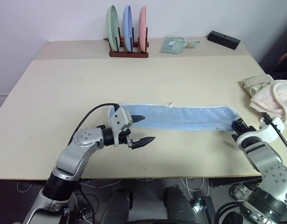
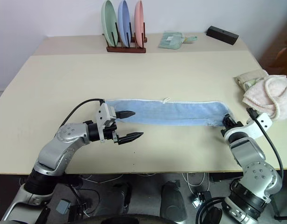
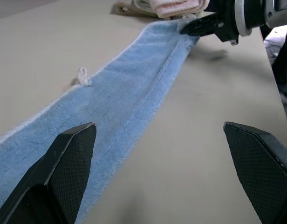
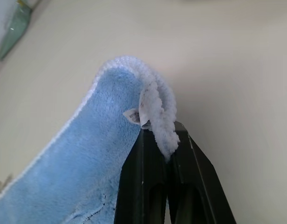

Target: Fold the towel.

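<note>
Beige table (image 1: 64,88) under my cameras: nearest, my left gripper (image 1: 140,129) hangs released, one finger over the near end of the towel (image 1: 181,115), the other past its edge above bare tabletop. Beyond those spread jaws the light blue strip runs to my right gripper (image 4: 158,140), clenched on the far-end trim. I judge one end pinched; next, the right must move it while the left stays open.
</note>
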Controlling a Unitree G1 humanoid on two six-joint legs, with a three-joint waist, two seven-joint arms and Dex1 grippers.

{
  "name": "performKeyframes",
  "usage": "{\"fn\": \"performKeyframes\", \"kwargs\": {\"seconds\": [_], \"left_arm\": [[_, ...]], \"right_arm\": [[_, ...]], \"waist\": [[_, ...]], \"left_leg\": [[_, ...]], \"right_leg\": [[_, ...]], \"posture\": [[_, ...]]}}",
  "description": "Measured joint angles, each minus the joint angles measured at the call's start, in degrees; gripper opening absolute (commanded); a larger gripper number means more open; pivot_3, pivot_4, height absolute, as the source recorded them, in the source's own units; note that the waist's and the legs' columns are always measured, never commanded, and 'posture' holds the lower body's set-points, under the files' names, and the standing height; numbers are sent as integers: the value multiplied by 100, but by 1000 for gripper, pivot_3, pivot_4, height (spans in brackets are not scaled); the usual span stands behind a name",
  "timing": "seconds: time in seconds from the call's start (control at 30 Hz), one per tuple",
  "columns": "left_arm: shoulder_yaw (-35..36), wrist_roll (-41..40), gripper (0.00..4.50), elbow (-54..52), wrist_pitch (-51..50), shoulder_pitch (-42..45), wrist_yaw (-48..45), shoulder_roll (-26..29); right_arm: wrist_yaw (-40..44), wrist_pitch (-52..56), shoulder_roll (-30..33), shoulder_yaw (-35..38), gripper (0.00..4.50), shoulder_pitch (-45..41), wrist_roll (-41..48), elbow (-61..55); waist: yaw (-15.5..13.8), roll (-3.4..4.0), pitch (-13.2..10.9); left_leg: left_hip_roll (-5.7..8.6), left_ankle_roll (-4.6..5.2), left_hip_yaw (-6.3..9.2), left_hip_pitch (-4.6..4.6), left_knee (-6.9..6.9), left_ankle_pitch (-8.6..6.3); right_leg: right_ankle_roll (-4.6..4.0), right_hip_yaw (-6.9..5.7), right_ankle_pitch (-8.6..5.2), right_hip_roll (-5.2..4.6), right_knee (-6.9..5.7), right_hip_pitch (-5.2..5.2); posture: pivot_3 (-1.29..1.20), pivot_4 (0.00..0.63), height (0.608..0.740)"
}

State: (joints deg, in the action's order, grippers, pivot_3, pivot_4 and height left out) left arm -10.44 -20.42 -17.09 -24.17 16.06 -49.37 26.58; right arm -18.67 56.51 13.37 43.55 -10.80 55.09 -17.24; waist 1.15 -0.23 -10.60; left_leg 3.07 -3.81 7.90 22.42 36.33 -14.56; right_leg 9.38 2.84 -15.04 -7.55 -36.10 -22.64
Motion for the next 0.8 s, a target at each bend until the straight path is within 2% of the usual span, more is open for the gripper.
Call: {"fn": "performKeyframes", "kwargs": {"seconds": [0.07,0.1,0.17,0.2,0.33,0.4,0.8], "left_arm": [[0,108,4475,175,102,13,103,-77],[1,147,4475,259,113,26,131,-80],[-7,237,4475,365,151,42,180,-134],[-16,248,4475,371,189,58,194,-176],[-33,300,4475,384,251,80,225,-219],[-31,317,4475,390,255,79,240,-229],[-32,370,4475,340,254,-44,380,-235]], "right_arm": [[764,55,1430,-722,50,125,-412,-57],[1087,17,1913,-976,50,106,-599,-233],[1751,-217,2702,-1741,50,110,-1054,-789],[1987,-308,2833,-2087,50,106,-1199,-993],[2723,-446,3014,-3948,50,17,-1867,-1327],[2828,-453,2992,-4432,50,-102,-2151,-1323],[3392,-726,2769,-5040,50,-320,-3235,-994]], "waist": [[-9,63,-9],[-8,64,-7],[22,23,6],[34,5,8],[8,-14,0],[-25,-17,-2],[-34,-32,-11]], "left_leg": [[19,16,-30,9,1,9],[15,17,-31,4,-5,10],[-10,17,-22,-7,-21,10],[-25,16,-18,-8,-23,10],[-45,15,-18,0,-17,10],[-44,15,-18,5,-14,10],[-46,14,-17,7,-21,10]], "right_leg": [[5,22,-2,-19,10,-8],[9,23,-4,-16,10,-5],[12,11,-6,6,7,-6],[10,9,-5,21,8,-5],[-6,9,4,38,12,-11],[-11,9,7,38,19,-11],[-19,8,13,40,37,-11]], "posture": [[0,150,740],[0,150,740],[0,150,740],[0,150,740],[0,150,740],[0,150,740],[0,150,740]]}}
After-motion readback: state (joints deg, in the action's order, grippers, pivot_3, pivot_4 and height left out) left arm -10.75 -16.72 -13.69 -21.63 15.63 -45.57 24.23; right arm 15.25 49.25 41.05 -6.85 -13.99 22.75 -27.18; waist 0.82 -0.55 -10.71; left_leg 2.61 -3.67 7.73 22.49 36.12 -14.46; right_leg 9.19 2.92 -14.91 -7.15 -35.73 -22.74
